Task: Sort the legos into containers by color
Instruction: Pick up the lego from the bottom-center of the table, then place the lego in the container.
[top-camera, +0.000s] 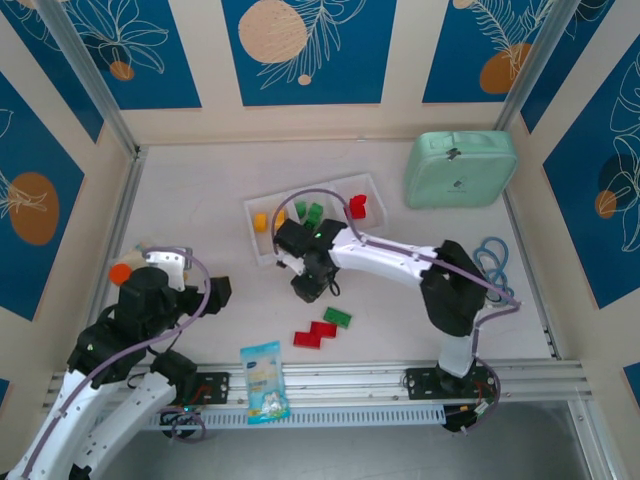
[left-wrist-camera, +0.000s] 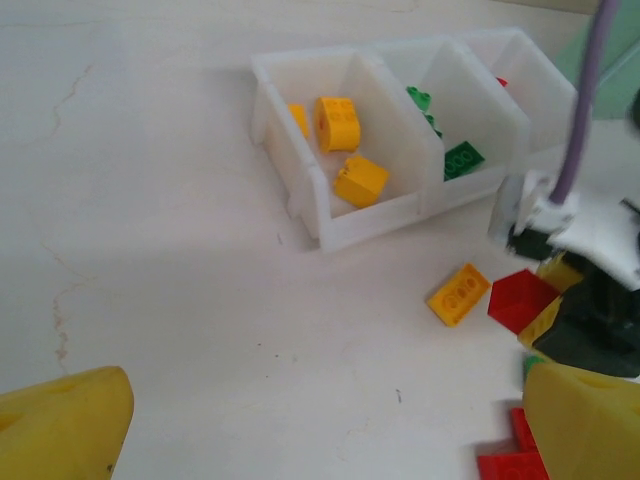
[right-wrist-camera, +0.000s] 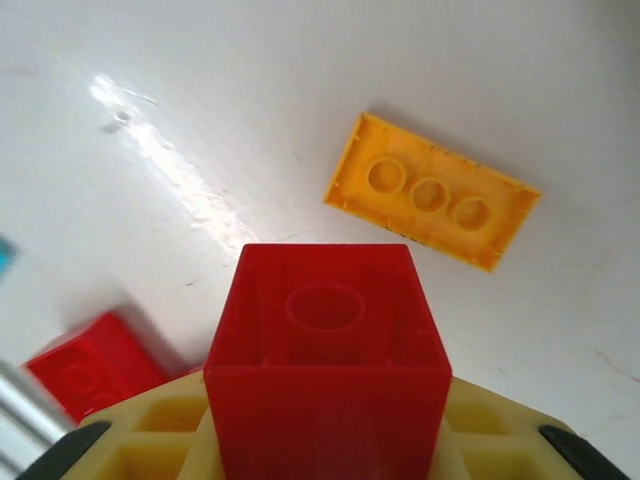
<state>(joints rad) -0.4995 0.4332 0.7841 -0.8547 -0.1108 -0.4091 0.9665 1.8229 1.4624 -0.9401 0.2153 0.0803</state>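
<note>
Legos (left-wrist-camera: 338, 122): partly sorted. Yellow, green and red pieces already in separate compartments of white tray (left-wrist-camera: 330, 225). Left on table in front of tray: one yellow brick (right-wrist-camera: 430, 190), red bricks (top-camera: 315, 333), one green brick (top-camera: 337, 317). Right gripper (right-wrist-camera: 328, 430) clamped on a red brick (right-wrist-camera: 328, 330), close beside yellow brick. Left gripper (left-wrist-camera: 320, 425) spread wide, holding nothing.

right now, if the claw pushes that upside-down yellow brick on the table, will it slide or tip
The yellow brick probably slides, not tips: it lies flat and low. Its hollow underside suggests it is light. The table looks glossy, so it may skid.
</note>
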